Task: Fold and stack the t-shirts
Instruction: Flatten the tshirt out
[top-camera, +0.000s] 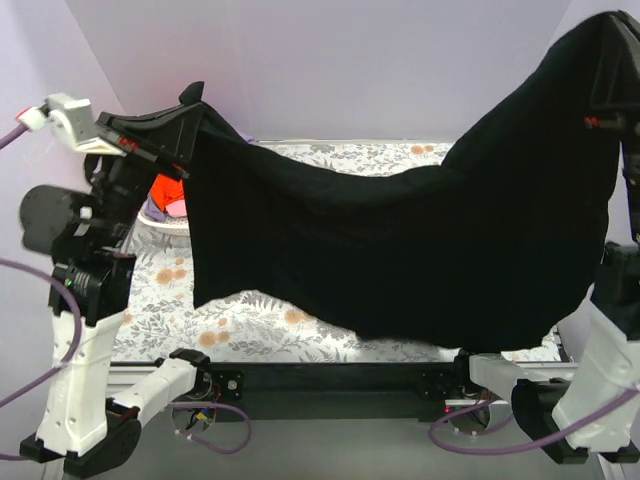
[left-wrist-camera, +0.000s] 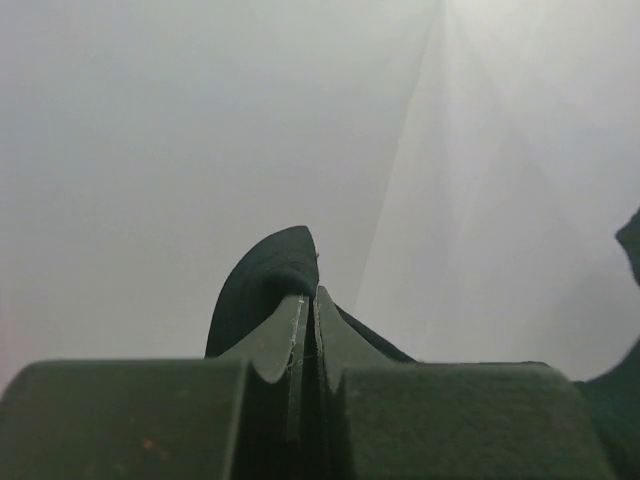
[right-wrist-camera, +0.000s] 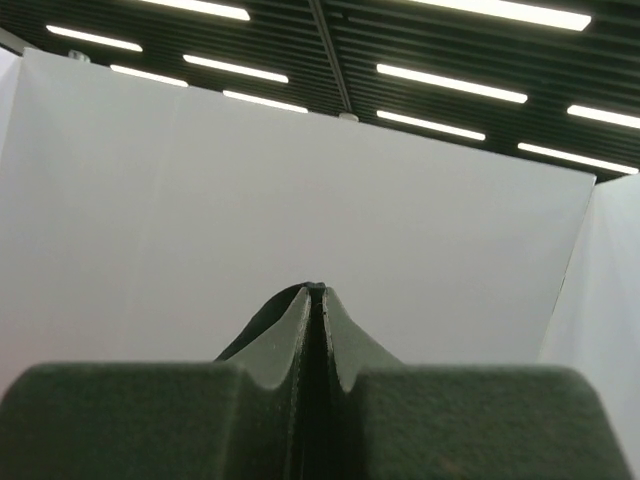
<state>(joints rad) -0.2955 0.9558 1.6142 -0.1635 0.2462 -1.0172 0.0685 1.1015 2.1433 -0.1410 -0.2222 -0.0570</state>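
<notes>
The large black t-shirt (top-camera: 420, 250) hangs spread in the air between my two grippers, its lower edge above the table. My left gripper (top-camera: 190, 105) is shut on its upper left corner, raised at the left; in the left wrist view the gripper (left-wrist-camera: 308, 295) pinches black cloth (left-wrist-camera: 265, 275). My right gripper (top-camera: 612, 45) is shut on the upper right corner, held higher at the far right; in the right wrist view the gripper (right-wrist-camera: 315, 292) holds a sliver of black cloth (right-wrist-camera: 265, 320). An orange shirt (top-camera: 165, 187) and a pink one (top-camera: 176, 207) lie behind the left arm.
The table carries a floral-print cloth (top-camera: 250, 325). A lavender cloth (top-camera: 155, 212) lies under the orange and pink shirts at the left. White walls enclose the back and sides. The black shirt hides most of the table's middle and right.
</notes>
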